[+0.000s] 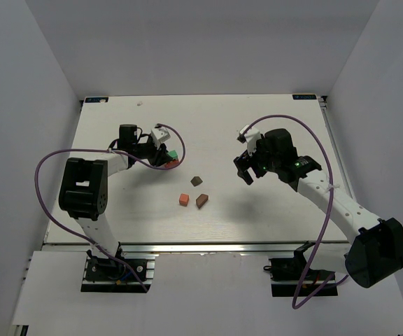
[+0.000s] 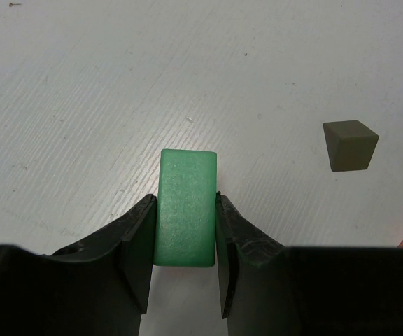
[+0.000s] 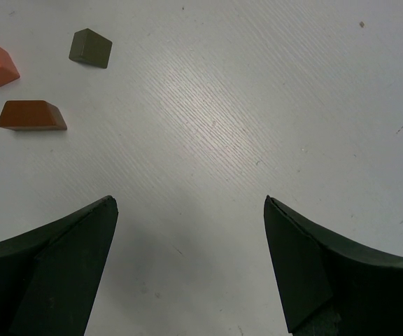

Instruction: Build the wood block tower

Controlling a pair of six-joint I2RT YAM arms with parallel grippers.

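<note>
L gripper (image 2: 185, 200) is clamped on the mint-green wooden slab (image 2: 187, 171), one finger on each long side, w/ the slab sticking out past the tips. In the top view the pair sits approx 10 o'clock from table centre. A small red wooden piece (image 1: 173, 164) is right against the slab at its 6 o'clock; can't tell if the slab rests on it. R gripper (image 3: 189, 204) is spread wide, holding nothing, above the white table (image 1: 271, 119) at approx 3 o'clock. Three loose blocks lie btwn the arms: a dark olive-brown wedge (image 1: 196, 180), an orange wooden cube (image 1: 183, 199) at its 7 o'clock, and a reddish-brown trapezoid block (image 1: 201, 201) just beside the cube at 3 o'clock.
</note>
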